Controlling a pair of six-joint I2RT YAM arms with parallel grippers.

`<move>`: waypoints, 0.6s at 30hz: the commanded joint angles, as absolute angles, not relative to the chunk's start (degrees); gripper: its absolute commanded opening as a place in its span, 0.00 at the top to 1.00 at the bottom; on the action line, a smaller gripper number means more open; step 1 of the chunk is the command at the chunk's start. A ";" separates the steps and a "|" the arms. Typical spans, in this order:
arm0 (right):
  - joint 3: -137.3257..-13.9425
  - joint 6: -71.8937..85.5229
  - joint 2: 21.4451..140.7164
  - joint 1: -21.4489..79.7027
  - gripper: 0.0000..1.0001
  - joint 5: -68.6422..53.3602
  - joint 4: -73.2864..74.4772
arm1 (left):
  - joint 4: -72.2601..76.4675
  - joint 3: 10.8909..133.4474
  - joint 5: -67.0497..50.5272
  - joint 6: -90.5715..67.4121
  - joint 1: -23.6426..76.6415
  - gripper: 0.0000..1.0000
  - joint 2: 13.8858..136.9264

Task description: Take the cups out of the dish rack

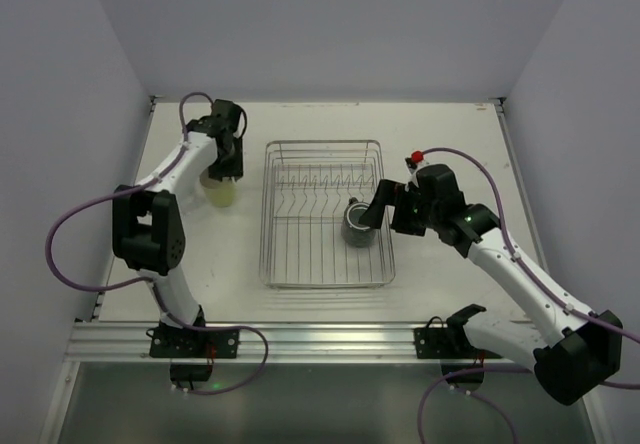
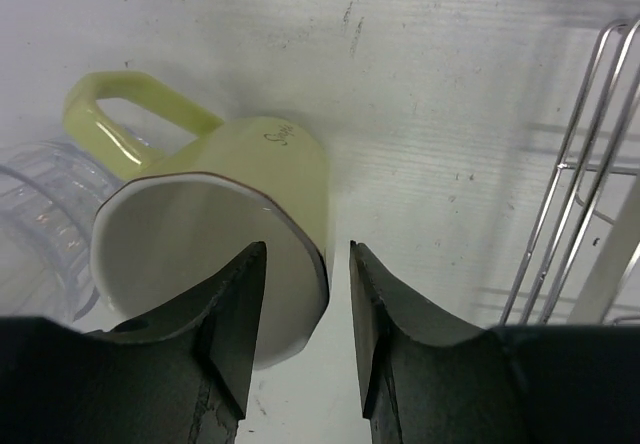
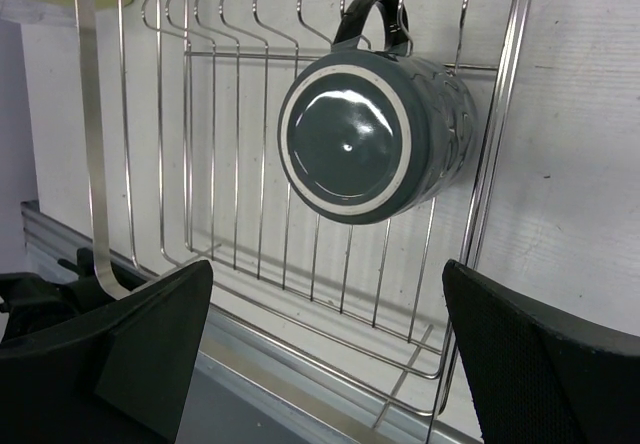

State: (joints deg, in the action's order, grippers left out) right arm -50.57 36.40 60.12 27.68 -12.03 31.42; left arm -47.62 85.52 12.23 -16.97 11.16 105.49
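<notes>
Partly done: yellow cup (image 2: 280, 184) out on the tabletop (image 2: 450, 114), upper left, beside a clear cup (image 2: 40, 214), left fingers (image 2: 235, 314) narrow and loose around its wall; dark mug (image 3: 375, 134) lying in the dish rack (image 1: 322, 143), middle, right fingers (image 3: 540, 364) wide.

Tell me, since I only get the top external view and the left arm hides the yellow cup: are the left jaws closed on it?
Observer: No. The left gripper straddles the rim of the yellow cup, one finger inside and one outside, with a gap at the outer finger.
Operator: Anything next to it?
Observer: A clear tumbler stands beside it, on the side away from the dish rack.
Operator: And what does the right arm face?
Observer: The base of the dark mug, not its mouth, is turned toward the wide-open right gripper.
</notes>
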 commanded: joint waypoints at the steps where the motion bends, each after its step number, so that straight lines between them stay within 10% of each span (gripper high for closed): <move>1: -53.08 35.42 61.78 27.51 0.01 -9.15 32.34 | -47.81 88.06 13.89 -17.75 10.63 0.57 98.80; 18: -70.83 27.79 78.39 34.89 0.01 5.00 44.29 | -48.26 90.11 -9.21 -20.65 15.47 0.39 78.76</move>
